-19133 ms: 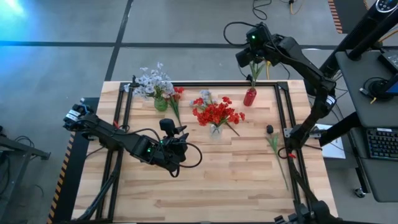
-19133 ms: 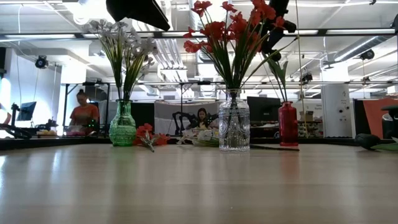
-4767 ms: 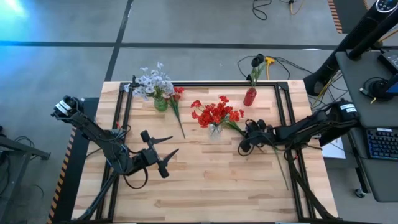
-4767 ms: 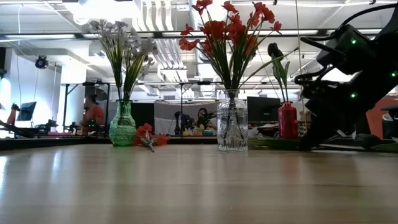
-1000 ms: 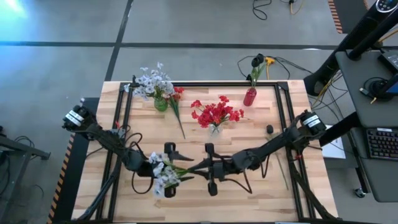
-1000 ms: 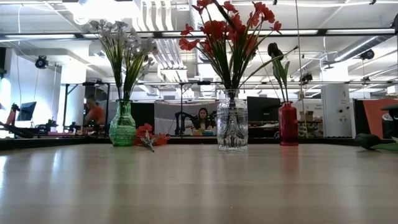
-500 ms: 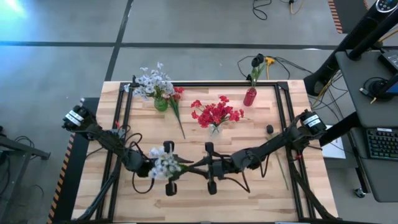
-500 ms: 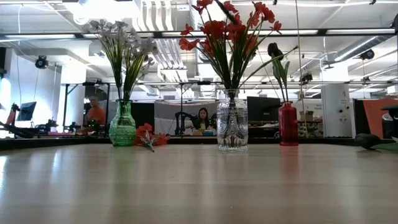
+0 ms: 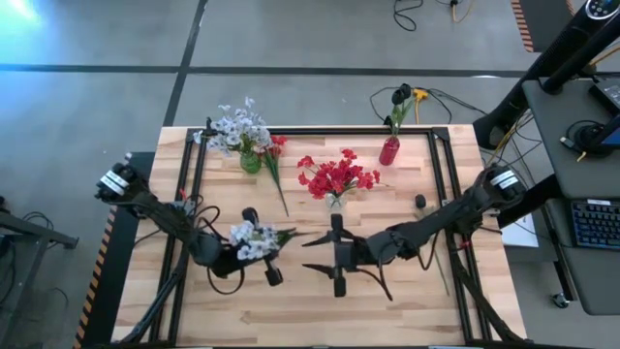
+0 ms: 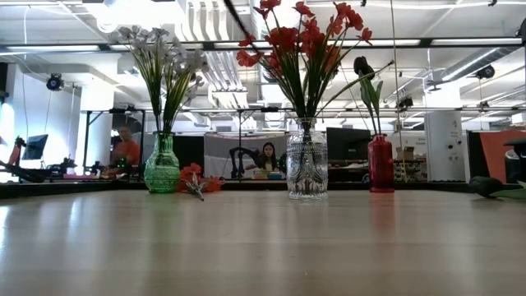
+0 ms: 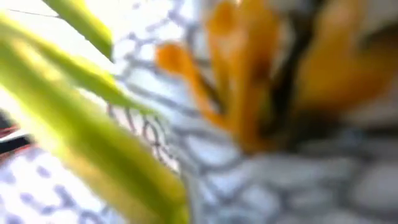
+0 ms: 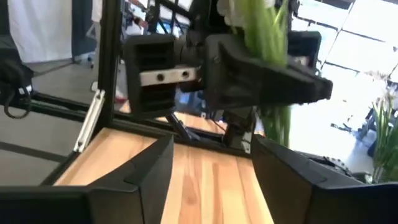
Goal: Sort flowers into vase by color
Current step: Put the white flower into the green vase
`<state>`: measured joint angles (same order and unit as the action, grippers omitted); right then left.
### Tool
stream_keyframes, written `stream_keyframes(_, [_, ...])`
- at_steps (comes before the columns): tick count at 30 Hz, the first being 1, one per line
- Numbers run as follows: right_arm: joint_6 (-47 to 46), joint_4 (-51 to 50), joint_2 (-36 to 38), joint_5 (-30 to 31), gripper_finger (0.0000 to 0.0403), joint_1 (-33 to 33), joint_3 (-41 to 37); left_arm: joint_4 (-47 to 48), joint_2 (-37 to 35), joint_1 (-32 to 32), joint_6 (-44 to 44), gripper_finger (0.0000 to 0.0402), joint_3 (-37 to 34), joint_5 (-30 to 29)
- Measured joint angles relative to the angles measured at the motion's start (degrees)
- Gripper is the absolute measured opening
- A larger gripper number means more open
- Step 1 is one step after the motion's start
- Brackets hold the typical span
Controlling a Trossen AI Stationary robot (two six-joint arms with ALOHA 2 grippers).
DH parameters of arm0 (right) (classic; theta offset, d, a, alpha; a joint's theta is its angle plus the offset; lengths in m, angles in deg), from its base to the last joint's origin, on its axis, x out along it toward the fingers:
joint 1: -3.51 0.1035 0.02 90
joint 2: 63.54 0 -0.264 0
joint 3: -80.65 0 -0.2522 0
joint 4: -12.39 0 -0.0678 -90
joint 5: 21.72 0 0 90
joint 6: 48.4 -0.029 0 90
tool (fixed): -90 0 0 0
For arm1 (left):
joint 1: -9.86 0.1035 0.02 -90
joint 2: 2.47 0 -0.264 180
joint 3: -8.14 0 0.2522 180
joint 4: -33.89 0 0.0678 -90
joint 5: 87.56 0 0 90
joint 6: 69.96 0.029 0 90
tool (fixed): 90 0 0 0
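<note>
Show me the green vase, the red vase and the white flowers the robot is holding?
green vase [image 10: 162, 171], low view, on its round belly.
red vase [image 10: 380, 166], low view, mid-body.
white flowers [image 9: 252, 238], high view, on the blossoms at the left tool.

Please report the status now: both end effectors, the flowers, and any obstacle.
Left end effector shut on white spray. Right end effector open, facing it. Green vase holds other white flowers; no obstacle seen.

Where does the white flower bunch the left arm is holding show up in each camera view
High view: the white bunch sits in the left claw, front of table centre.
Low view: not in it.
Left wrist view: pale petals fill the picture.
Right wrist view: its green stems show in the left claw.
Shared landmark: the green vase.
</note>
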<state>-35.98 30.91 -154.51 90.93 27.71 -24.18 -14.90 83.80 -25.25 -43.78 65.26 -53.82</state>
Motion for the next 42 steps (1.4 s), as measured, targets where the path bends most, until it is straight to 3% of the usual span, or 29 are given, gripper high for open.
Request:
stream_keyframes(8, [-1.01, -7.54, 2.03, 1.40, 0.0240, -0.04, 0.00, 0.06, -2.83, -1.30, 5.27, 0.0012, 0.03, -15.91])
stream_keyframes(14, [-3.26, -15.89, 6.72, 1.40, 0.0257, -0.04, -0.02, -0.04, -5.09, -1.42, 15.43, 0.0012, 3.55, -33.19])
stream_keyframes(22, [-8.62, -26.03, 12.06, 1.69, 0.0261, -0.22, -0.02, 0.01, -11.57, -0.35, 24.05, 0.0012, 2.69, -33.95])
stream_keyframes(34, [-8.56, -26.49, 12.32, 1.53, 0.0266, -0.22, -0.02, 0.63, -22.15, 5.78, 28.02, 0.0012, 0.00, -33.86])
stream_keyframes(42, [-8.06, -25.58, 12.32, 1.56, 0.0263, -0.24, -0.02, 8.72, -24.83, 10.37, 29.05, 0.0012, 0.00, -33.85])
